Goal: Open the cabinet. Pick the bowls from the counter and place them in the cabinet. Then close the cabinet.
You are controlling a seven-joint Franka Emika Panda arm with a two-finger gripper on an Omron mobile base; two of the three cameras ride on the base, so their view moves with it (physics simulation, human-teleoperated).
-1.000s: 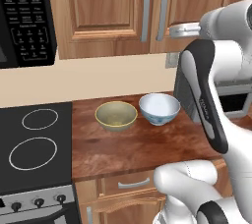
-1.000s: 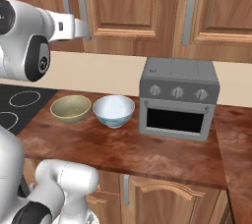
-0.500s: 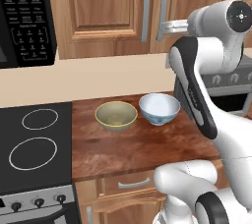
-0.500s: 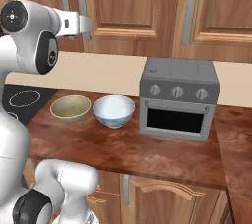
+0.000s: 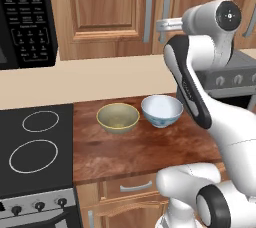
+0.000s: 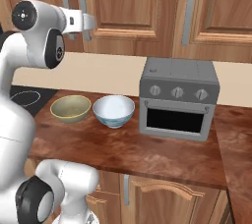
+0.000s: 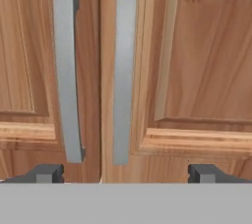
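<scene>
- Swung up and leftward since a second back, toward the cabinet; pincer now facing the seam between both doors.
- Released, jaws spread wide, nothing held; dark fingertips standing low to either side of the two grey bar handles.
- Straight ahead of the pincer, near: left handle and right handle, both with long axis vertical, flanking the door seam.
- Jaw gap running crosswise to those bars, so apparently suited to closing on one; right handle sitting nearer the midline, left handle off toward the left fingertip.
- Both doors shut, cabinet not yet opened.
- Below the cabinet on the tabletop: olive-yellow bowl and white-and-blue bowl, just beside each other, upright, untouched.
- Right of the bowls, a grey toaster oven; left of them, the black stovetop.
</scene>
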